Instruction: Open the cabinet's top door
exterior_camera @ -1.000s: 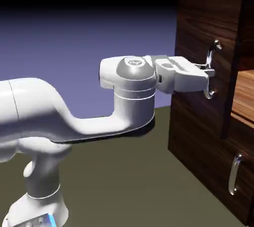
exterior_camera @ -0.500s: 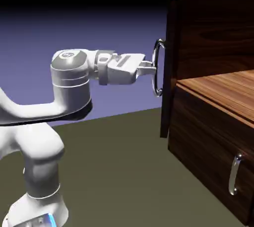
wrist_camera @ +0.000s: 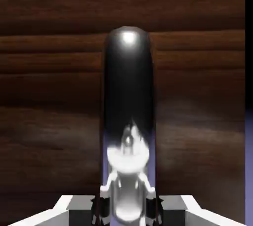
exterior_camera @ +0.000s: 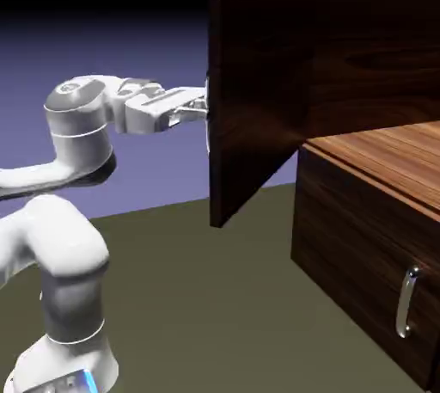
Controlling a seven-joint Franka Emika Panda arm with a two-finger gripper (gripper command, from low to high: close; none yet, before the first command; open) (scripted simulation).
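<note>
The cabinet (exterior_camera: 369, 82) is a dark brown wood-grain box at the exterior view's right. Its top door (exterior_camera: 258, 99) stands swung wide open, not quite square with the cabinet's front, and I see its inner face. My gripper (exterior_camera: 203, 107) reaches in from the left and meets the door's far side, where the handle is hidden behind the panel. In the hand view the shiny bar handle (wrist_camera: 128, 101) runs up the middle, large, between my fingertips (wrist_camera: 101, 205), against the door's dark wood (wrist_camera: 49, 96). The gripper is shut on the handle.
A lighter wooden shelf (exterior_camera: 387, 155) lies exposed inside the cabinet. Below it is the shorter lower panel (exterior_camera: 361, 262) with its own silver handle (exterior_camera: 406, 301), closed. The arm's white base (exterior_camera: 64, 331) stands at the lower left on the olive table.
The top door has swung outward from nearly closed to wide open. My gripper moved left with the handle in it, and the arm folded back toward its base.
</note>
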